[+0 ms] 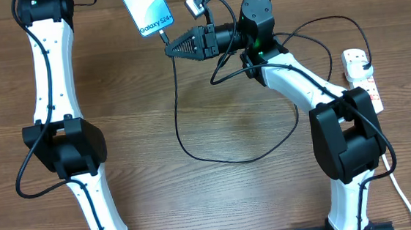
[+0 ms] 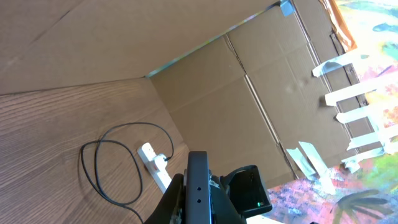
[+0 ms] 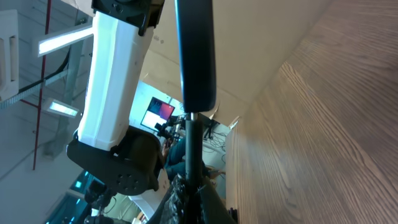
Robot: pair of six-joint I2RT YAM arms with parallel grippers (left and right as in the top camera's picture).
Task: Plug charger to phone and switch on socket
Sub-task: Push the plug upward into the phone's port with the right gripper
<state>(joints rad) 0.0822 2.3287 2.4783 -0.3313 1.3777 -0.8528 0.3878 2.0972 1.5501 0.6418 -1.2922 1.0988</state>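
**Overhead.** The phone [image 1: 147, 9] is cut by the top edge, and its far end is lost. The left arm [image 1: 48, 61], left of the phone, is cut by the same edge, so the left pincer [image 2: 198, 200] lies outside this view. At the phone's base, the tip of the charger [image 1: 175, 103] is too small to judge as seated or not. Well right of the phone, the right arm [image 1: 343, 130] covers one end of the socket [image 1: 368, 80]. The socket's switches cannot be read, and its white cord [image 1: 403, 196] runs off the bottom edge.

**Left wrist.** The left pincer, closed about the edge-on phone, is cropped at the bottom edge.

**Right wrist.** The right pincer [image 3: 194, 200], beneath the phone, is dark and cropped. The room [image 3: 161, 118] behind the phone is blurred.
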